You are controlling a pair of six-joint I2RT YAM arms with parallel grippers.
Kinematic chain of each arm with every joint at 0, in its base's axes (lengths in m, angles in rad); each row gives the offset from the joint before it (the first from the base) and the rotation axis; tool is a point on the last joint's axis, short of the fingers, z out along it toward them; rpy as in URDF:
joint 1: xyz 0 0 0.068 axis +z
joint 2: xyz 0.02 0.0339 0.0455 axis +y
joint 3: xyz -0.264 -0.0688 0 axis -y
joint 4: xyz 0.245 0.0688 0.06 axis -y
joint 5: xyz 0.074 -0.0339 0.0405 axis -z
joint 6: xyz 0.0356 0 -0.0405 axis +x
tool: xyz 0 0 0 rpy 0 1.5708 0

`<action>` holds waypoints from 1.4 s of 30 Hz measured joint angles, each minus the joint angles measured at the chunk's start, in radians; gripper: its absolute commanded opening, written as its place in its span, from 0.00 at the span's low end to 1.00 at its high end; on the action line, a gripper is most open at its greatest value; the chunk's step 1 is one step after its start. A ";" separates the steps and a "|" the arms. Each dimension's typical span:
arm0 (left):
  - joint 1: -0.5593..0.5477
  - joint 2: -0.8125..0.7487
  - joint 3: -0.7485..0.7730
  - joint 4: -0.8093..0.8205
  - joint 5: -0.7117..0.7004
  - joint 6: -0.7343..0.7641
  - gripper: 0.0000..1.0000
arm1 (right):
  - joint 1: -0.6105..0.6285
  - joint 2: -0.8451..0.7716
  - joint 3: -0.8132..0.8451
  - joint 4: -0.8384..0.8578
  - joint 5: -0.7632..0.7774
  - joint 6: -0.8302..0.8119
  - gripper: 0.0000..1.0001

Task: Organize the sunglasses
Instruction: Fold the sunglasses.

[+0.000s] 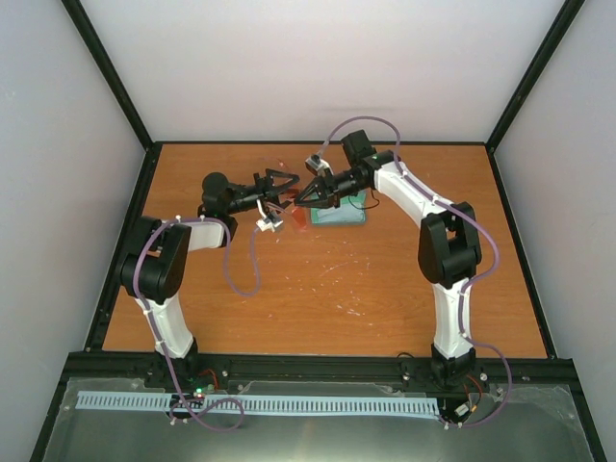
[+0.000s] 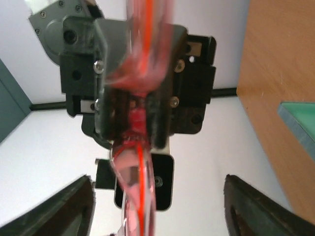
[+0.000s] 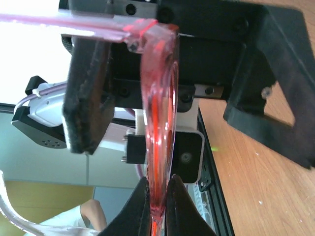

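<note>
Where the sunglasses [image 3: 160, 123] hang: in the air over the far middle of the table [image 1: 318, 298], edge-on between the two grippers and just left of the teal-green case [image 1: 345, 216].
Grip: the right gripper [image 3: 156, 196] pinches the red-tinted lens rim, its fingertips pressed together on it.
Left gripper [image 2: 159, 178]: its fingers are spread wide, one on each side of the glasses. In the right wrist view a gap shows between its pad [image 3: 88, 88] and the lens.
Temple arm: a thin pinkish arm runs sideways from the frame's corner, across the top of that pad. I cannot tell whether they touch.
Edges: the case lies flat on the wood beside the right gripper. A black rail [image 1: 318, 364] borders the table, and its far side is near the right wrist.
Room: a broad stretch of tabletop lies between the grippers and the near rail. The white walls [image 1: 58, 192] stand well apart from both arms.
Left arm [image 1: 159, 265]: it rises from its base with the elbow pushed out to the left. The forearm reaches right toward the centre.
Right arm [image 1: 448, 245]: the elbow is high on the right, and the forearm angles up and left to the wrist. The gripper points left and slightly toward the near rail, tip to tip with the other.
</note>
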 measured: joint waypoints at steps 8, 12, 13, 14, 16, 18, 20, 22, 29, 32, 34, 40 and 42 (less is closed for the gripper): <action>0.000 -0.009 -0.044 0.059 -0.101 -0.085 0.94 | -0.010 0.029 0.082 -0.048 0.035 -0.045 0.03; 0.002 -0.074 -0.089 -0.023 -0.235 -0.181 0.32 | -0.055 0.036 0.126 -0.101 0.079 -0.078 0.03; 0.007 -0.102 -0.086 -0.086 -0.274 -0.216 0.26 | -0.069 0.040 0.143 -0.122 0.097 -0.091 0.03; 0.013 -0.129 -0.071 -0.159 -0.298 -0.264 0.23 | -0.082 0.046 0.165 -0.146 0.122 -0.111 0.03; 0.026 -0.162 0.011 -0.331 -0.344 -0.381 0.22 | -0.102 0.051 0.186 -0.181 0.156 -0.143 0.03; 0.045 -0.159 0.131 -0.477 -0.379 -0.499 0.22 | -0.108 0.051 0.183 -0.214 0.194 -0.173 0.03; 0.071 -0.142 0.240 -0.579 -0.395 -0.614 0.21 | -0.100 0.052 0.171 -0.236 0.217 -0.194 0.03; 0.088 -0.116 0.319 -0.646 -0.397 -0.706 0.21 | -0.084 0.057 0.157 -0.262 0.237 -0.211 0.03; 0.113 0.022 0.505 -0.819 -0.310 -0.945 0.21 | -0.058 0.063 0.141 -0.290 0.254 -0.245 0.03; 0.113 0.046 0.518 -0.869 -0.209 -1.022 0.21 | -0.058 0.063 0.137 -0.274 0.259 -0.238 0.03; 0.113 0.050 0.518 -0.884 -0.138 -1.070 0.21 | -0.058 0.063 0.135 -0.251 0.266 -0.219 0.03; 0.109 0.050 0.517 -0.900 0.033 -1.196 0.21 | -0.058 0.066 0.135 -0.179 0.306 -0.155 0.03; 0.105 0.048 0.513 -0.902 0.065 -1.217 0.21 | -0.058 0.076 0.141 -0.161 0.316 -0.137 0.03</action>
